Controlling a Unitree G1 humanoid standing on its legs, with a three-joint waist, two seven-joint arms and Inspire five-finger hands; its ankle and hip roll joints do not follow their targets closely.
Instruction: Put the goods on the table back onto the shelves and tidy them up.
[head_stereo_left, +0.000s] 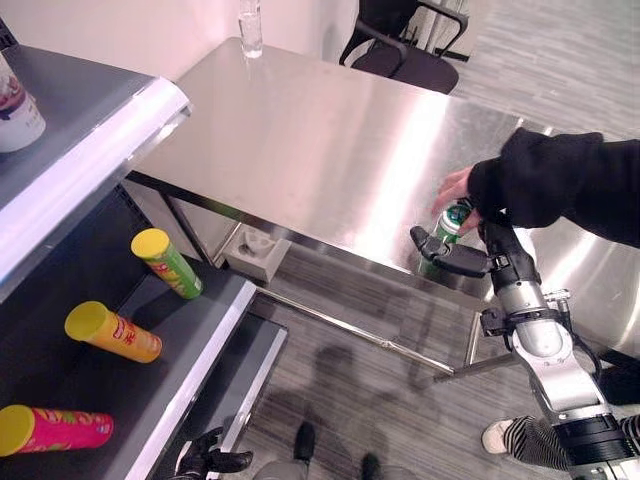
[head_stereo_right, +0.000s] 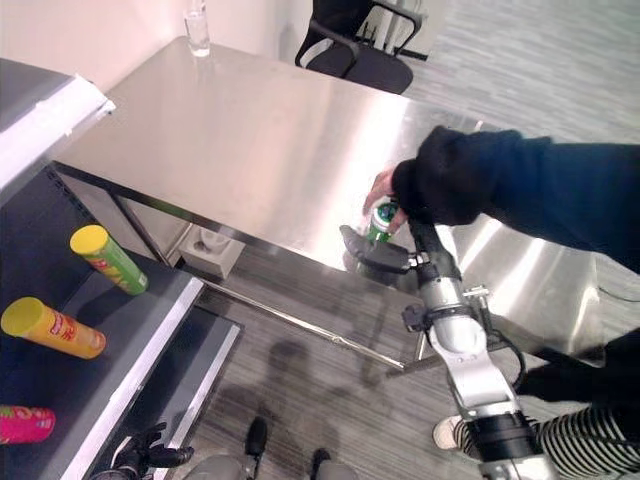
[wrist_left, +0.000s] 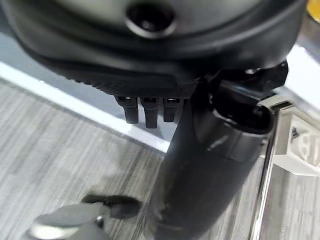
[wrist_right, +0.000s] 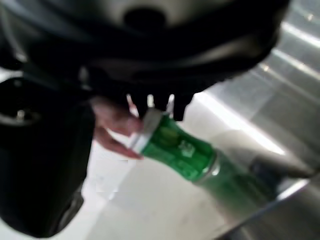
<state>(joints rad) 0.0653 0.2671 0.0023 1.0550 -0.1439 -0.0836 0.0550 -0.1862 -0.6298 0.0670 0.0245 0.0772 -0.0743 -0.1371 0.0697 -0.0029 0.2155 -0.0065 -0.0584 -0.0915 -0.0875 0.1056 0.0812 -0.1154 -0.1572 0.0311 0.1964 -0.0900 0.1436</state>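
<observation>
A green can (head_stereo_left: 453, 222) with a white top stands near the front edge of the steel table (head_stereo_left: 300, 140). A person's hand (head_stereo_left: 455, 188) in a black sleeve holds its top. My right hand (head_stereo_left: 455, 255) is just in front of the can, open, thumb pointing left. In the right wrist view the can (wrist_right: 175, 147) lies just past my fingertips (wrist_right: 150, 100), with the person's fingers on its cap. On the shelf (head_stereo_left: 195, 350) at the left stand a green tube (head_stereo_left: 167, 262), an orange tube (head_stereo_left: 112, 332) and a pink tube (head_stereo_left: 55, 430). My left hand (head_stereo_left: 210, 460) hangs low by the shelf, open.
A jar (head_stereo_left: 15, 105) stands on the upper shelf board at far left. A clear glass (head_stereo_left: 250, 28) sits at the table's far end, with a black office chair (head_stereo_left: 400, 50) behind. The person's striped trouser leg and shoe (head_stereo_left: 500, 435) are at lower right.
</observation>
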